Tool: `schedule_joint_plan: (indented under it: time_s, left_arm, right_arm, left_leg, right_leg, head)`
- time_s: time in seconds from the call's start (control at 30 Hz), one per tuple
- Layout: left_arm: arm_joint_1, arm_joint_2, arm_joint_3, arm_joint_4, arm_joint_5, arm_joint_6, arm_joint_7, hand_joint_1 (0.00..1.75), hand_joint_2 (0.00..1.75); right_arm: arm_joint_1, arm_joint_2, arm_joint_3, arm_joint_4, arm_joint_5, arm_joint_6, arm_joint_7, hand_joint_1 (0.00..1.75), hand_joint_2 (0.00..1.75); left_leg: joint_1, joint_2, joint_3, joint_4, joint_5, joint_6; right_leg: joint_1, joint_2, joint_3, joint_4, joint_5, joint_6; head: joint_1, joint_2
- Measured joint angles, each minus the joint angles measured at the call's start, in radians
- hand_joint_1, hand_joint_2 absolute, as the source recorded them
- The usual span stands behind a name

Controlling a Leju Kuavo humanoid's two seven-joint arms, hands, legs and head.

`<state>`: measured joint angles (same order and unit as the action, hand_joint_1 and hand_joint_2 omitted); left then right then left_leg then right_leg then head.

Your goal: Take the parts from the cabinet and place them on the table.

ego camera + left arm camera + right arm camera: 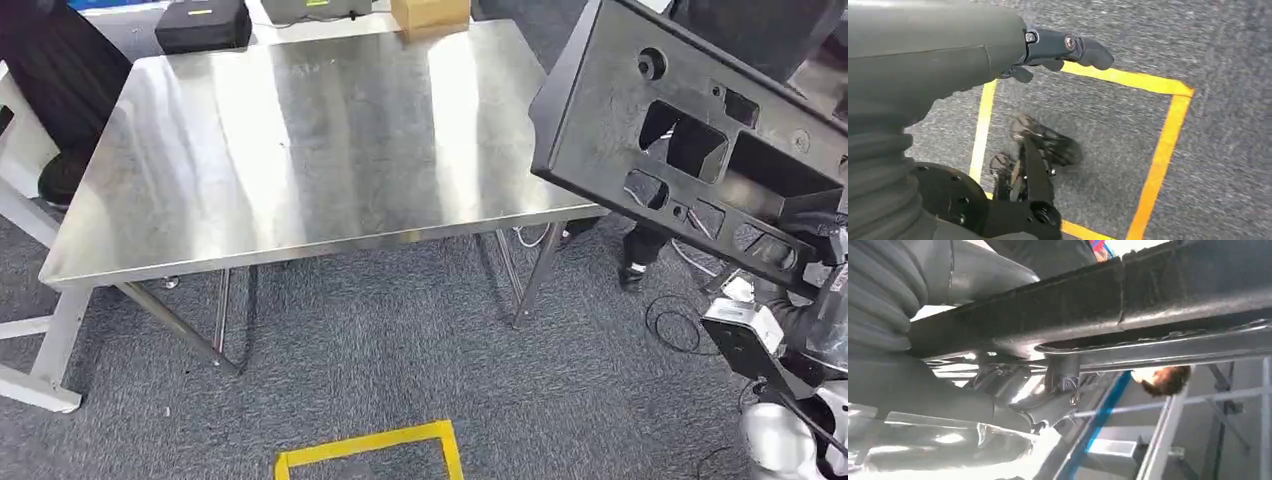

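The black plastic part [690, 140], a flat panel full of cutouts, hangs tilted in the air just past the right end of the steel table [300, 150], above the grey carpet. My right hand [1013, 390] holds it from underneath, fingers clamped against its long edge. My left hand [1048, 52] hangs at my side over the yellow tape square [1163, 145] on the floor, fingers loosely apart, holding nothing.

Black part [690, 140], shiny silver table [300, 150], grey speckled carpet [380, 360] with a yellow tape square [370, 450]. Black case [203, 25] and tan box [430, 14] along the table's far edge.
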<state>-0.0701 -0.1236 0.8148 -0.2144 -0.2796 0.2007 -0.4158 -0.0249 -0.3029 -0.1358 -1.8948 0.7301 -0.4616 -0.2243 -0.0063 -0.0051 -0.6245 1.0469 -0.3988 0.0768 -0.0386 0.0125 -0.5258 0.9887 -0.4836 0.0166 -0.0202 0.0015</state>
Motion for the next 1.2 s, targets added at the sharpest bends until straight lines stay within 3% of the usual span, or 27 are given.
schedule_joint_plan:
  time_s: [0.03, 0.07, 0.13, 0.17, 0.2, 0.23, 0.27, 0.33, 0.37, 0.4, 0.47, 0.53, 0.57, 0.63, 0.67, 0.7, 0.73, 0.8, 0.83, 0.87, 0.9, 0.93, 1.0, 1.03, 1.13, 1.17, 1.2]
  left_arm:
    - [0.000, -0.002, 0.000, 0.001, -0.001, 0.000, 0.000, 0.00, 1.75]
    - [-0.002, -0.002, 0.000, 0.000, -0.002, 0.000, -0.001, 0.00, 1.75]
    - [-0.001, -0.002, 0.000, 0.000, -0.002, 0.000, 0.000, 0.00, 1.75]
    - [-0.001, -0.002, 0.000, -0.001, -0.002, 0.000, 0.000, 0.00, 1.75]
    - [-0.001, -0.006, 0.000, 0.000, -0.002, 0.000, -0.001, 0.00, 1.75]
    - [-0.001, -0.006, 0.000, 0.000, -0.002, 0.000, -0.001, 0.00, 1.75]
    - [-0.002, -0.006, 0.000, 0.000, -0.002, 0.000, -0.001, 0.00, 1.75]
    - [-0.002, -0.006, 0.000, 0.000, -0.002, 0.000, -0.001, 0.00, 1.75]
    - [-0.002, -0.006, 0.000, 0.000, -0.002, 0.000, -0.001, 0.00, 1.75]
    - [-0.001, -0.007, 0.000, 0.000, -0.002, 0.000, 0.000, 0.00, 1.75]
    - [-0.001, -0.013, 0.000, 0.000, 0.000, 0.000, 0.000, 0.00, 1.75]
    - [-0.002, -0.011, 0.000, 0.000, 0.000, 0.000, 0.000, 0.00, 1.75]
    - [-0.001, -0.011, 0.000, 0.000, 0.000, 0.000, 0.000, 0.00, 1.75]
    - [-0.002, -0.012, 0.000, 0.000, 0.000, 0.000, 0.000, 0.00, 1.75]
    - [-0.003, -0.008, 0.000, -0.002, 0.001, 0.000, -0.001, 0.00, 1.75]
    - [-0.002, -0.008, 0.000, -0.002, 0.001, 0.000, -0.002, 0.00, 1.75]
    - [-0.003, -0.009, 0.000, -0.002, 0.002, 0.000, -0.002, 0.00, 1.75]
    - [-0.002, -0.009, 0.000, -0.002, 0.004, 0.000, -0.003, 0.00, 1.75]
    - [-0.001, -0.010, 0.000, -0.002, 0.006, 0.000, -0.003, 0.00, 1.75]
    - [0.000, -0.010, 0.000, -0.001, 0.007, 0.000, -0.003, 0.00, 1.75]
    - [0.001, -0.010, 0.000, -0.001, 0.007, 0.001, -0.003, 0.00, 1.75]
    - [0.002, -0.010, 0.000, -0.001, 0.007, 0.002, -0.003, 0.00, 1.75]
    - [0.002, -0.009, 0.000, -0.001, 0.004, 0.003, -0.003, 0.00, 1.75]
    - [0.001, -0.002, 0.000, -0.002, 0.001, 0.003, -0.003, 0.00, 1.75]
    - [0.000, -0.002, 0.000, -0.001, -0.003, 0.003, -0.004, 0.00, 1.75]
    - [0.000, -0.002, 0.000, -0.002, -0.005, 0.004, -0.004, 0.00, 1.75]
    - [0.004, -0.003, 0.000, -0.002, -0.008, 0.004, -0.004, 0.00, 1.75]
  right_arm:
    - [0.001, 0.000, -0.003, -0.002, 0.000, 0.001, 0.000, 1.75, 1.75]
    - [0.003, 0.000, -0.003, -0.005, 0.000, 0.002, 0.000, 1.75, 1.75]
    - [0.011, 0.000, -0.007, -0.010, -0.001, 0.004, 0.000, 1.75, 1.75]
    - [0.012, -0.002, -0.011, -0.013, -0.002, 0.005, 0.000, 1.75, 1.75]
    - [0.008, -0.005, -0.016, -0.013, -0.002, 0.005, -0.002, 1.75, 1.75]
    - [0.006, -0.005, -0.019, -0.015, -0.003, 0.008, -0.002, 1.75, 1.75]
    - [0.005, -0.008, -0.020, -0.015, -0.003, 0.011, -0.003, 1.75, 1.75]
    - [0.011, -0.008, -0.021, -0.015, -0.004, 0.016, -0.003, 1.75, 1.75]
    - [0.012, -0.008, -0.022, -0.014, -0.008, 0.019, -0.003, 1.75, 1.75]
    - [0.012, -0.009, -0.024, -0.014, -0.010, 0.020, -0.003, 1.75, 1.75]
    - [0.010, -0.016, -0.027, -0.015, -0.015, 0.021, -0.004, 1.75, 1.75]
    - [0.010, -0.018, -0.027, -0.014, -0.016, 0.022, -0.005, 1.75, 1.75]
    - [0.010, -0.019, -0.027, -0.015, -0.016, 0.022, -0.006, 1.75, 1.75]
    - [0.011, -0.018, -0.028, -0.015, -0.015, 0.022, -0.006, 1.75, 1.75]
    - [0.010, -0.018, -0.028, -0.015, -0.015, 0.022, -0.006, 1.75, 1.75]
    - [0.009, -0.019, -0.028, -0.016, -0.015, 0.022, -0.007, 1.75, 1.75]
    - [0.009, -0.019, -0.028, -0.017, -0.016, 0.022, -0.007, 1.75, 1.75]
    - [0.010, -0.018, -0.027, -0.017, -0.016, 0.021, -0.007, 1.75, 1.75]
    - [0.011, -0.017, -0.027, -0.017, -0.016, 0.021, -0.007, 1.75, 1.75]
    - [0.014, -0.016, -0.027, -0.017, -0.016, 0.021, -0.007, 1.75, 1.75]
    - [0.018, -0.016, -0.027, -0.017, -0.016, 0.021, -0.008, 1.75, 1.75]
    - [0.019, -0.016, -0.027, -0.017, -0.016, 0.021, -0.008, 1.75, 1.75]
    - [0.021, -0.016, -0.027, -0.019, -0.017, 0.021, -0.007, 1.75, 1.75]
    - [0.024, -0.016, -0.027, -0.019, -0.019, 0.021, -0.007, 1.75, 1.75]
    - [0.035, -0.019, -0.031, -0.024, -0.031, 0.020, -0.006, 1.75, 1.75]
    - [0.037, -0.022, -0.035, -0.027, -0.033, 0.020, -0.005, 1.75, 1.75]
    - [0.042, -0.024, -0.039, -0.031, -0.034, 0.019, -0.006, 1.75, 1.75]
  left_leg:
    - [-0.006, 0.003, 0.000, -0.006, -0.006, 0.002]
    - [-0.012, 0.002, 0.002, -0.013, -0.010, 0.002]
    - [-0.018, 0.002, 0.015, -0.040, -0.019, 0.016]
    - [-0.006, 0.004, 0.043, -0.076, -0.007, 0.025]
    - [-0.007, 0.005, 0.062, -0.098, -0.004, 0.027]
    - [-0.007, 0.005, 0.070, -0.101, -0.005, 0.033]
    - [-0.007, 0.004, 0.076, -0.101, -0.011, 0.034]
    - [-0.009, 0.001, 0.086, -0.100, -0.024, 0.032]
    - [-0.010, 0.000, 0.094, -0.100, -0.031, 0.028]
    - [-0.010, -0.002, 0.103, -0.099, -0.038, 0.024]
    - [-0.007, -0.004, 0.123, -0.086, -0.063, 0.011]
    - [-0.018, -0.005, 0.118, -0.062, -0.091, -0.005]
    - [-0.017, -0.004, 0.117, -0.061, -0.094, -0.007]
    - [-0.014, -0.003, 0.120, -0.059, -0.099, -0.011]
    - [-0.010, -0.002, 0.121, -0.051, -0.110, -0.017]
    - [-0.009, -0.001, 0.113, -0.025, -0.121, -0.026]
    - [-0.004, -0.001, 0.081, 0.038, -0.150, -0.035]
    - [0.008, 0.000, -0.025, 0.212, -0.216, -0.047]
    - [0.011, 0.000, -0.068, 0.270, -0.226, -0.049]
    - [0.013, 0.001, -0.094, 0.290, -0.212, -0.048]
    - [0.013, 0.001, -0.094, 0.257, -0.167, -0.045]
    - [0.013, 0.001, -0.077, 0.199, -0.119, -0.040]
    - [0.003, 0.000, -0.003, -0.001, 0.009, -0.006]
    - [0.000, 0.003, 0.009, -0.011, -0.008, 0.004]
    - [-0.011, 0.005, 0.013, -0.029, -0.021, 0.016]
    - [-0.013, 0.004, 0.026, -0.052, -0.018, 0.023]
    - [0.000, 0.006, 0.056, -0.088, -0.004, 0.026]
  right_leg:
    - [0.004, 0.001, 0.003, -0.004, 0.000, 0.007]
    - [-0.003, 0.001, 0.001, -0.005, -0.001, 0.012]
    - [0.002, -0.001, 0.007, -0.021, -0.001, 0.024]
    - [0.010, -0.006, 0.004, -0.023, -0.005, 0.025]
    - [0.010, -0.010, -0.004, 0.008, -0.014, 0.021]
    - [0.009, -0.009, -0.032, 0.065, -0.036, 0.016]
    - [0.009, -0.009, -0.084, 0.153, -0.063, 0.013]
    - [0.006, -0.010, -0.184, 0.291, -0.091, 0.020]
    - [0.005, -0.010, -0.196, 0.288, -0.073, 0.030]
    - [0.003, -0.010, -0.184, 0.242, -0.039, 0.043]
    - [-0.004, -0.015, -0.096, 0.037, 0.066, 0.067]
    - [0.003, -0.016, -0.064, -0.008, 0.071, 0.051]
    - [0.001, -0.014, -0.069, -0.002, 0.069, 0.036]
    - [0.005, -0.011, -0.070, 0.000, 0.061, 0.024]
    - [-0.009, -0.009, -0.062, -0.001, 0.060, 0.016]
    - [-0.007, -0.008, -0.055, -0.002, 0.054, 0.008]
    - [-0.006, -0.009, -0.050, -0.002, 0.049, 0.001]
    - [-0.002, -0.009, -0.044, -0.002, 0.042, -0.008]
    - [0.000, -0.008, -0.041, -0.002, 0.038, -0.008]
    - [0.002, -0.007, -0.036, -0.002, 0.033, -0.008]
    - [0.003, -0.006, -0.027, -0.002, 0.027, -0.007]
    - [0.004, -0.004, -0.018, -0.002, 0.021, -0.007]
    - [0.009, -0.003, 0.006, -0.006, 0.008, -0.006]
    - [0.006, -0.002, 0.005, -0.009, 0.005, -0.004]
    - [0.009, -0.003, 0.007, -0.019, 0.003, 0.010]
    - [0.017, -0.005, 0.017, -0.034, 0.005, 0.018]
    - [0.019, -0.012, 0.011, -0.019, -0.002, 0.018]
  head:
    - [0.000, 0.000]
    - [-0.006, 0.000]
    - [-0.008, 0.000]
    - [-0.006, 0.000]
    - [-0.003, 0.000]
    - [-0.003, 0.000]
    - [0.000, 0.000]
    - [-0.001, 0.000]
    - [0.000, 0.000]
    - [-0.001, 0.000]
    - [0.000, 0.000]
    - [0.003, 0.000]
    - [-0.001, 0.000]
    - [-0.005, 0.000]
    - [-0.006, 0.000]
    - [-0.008, 0.000]
    - [-0.009, 0.000]
    - [-0.009, 0.000]
    - [-0.008, 0.000]
    - [-0.009, 0.000]
    - [-0.009, 0.000]
    - [-0.009, 0.000]
    - [-0.009, 0.000]
    - [-0.005, 0.000]
    - [-0.011, 0.000]
    - [-0.013, 0.000]
    - [-0.005, 0.000]
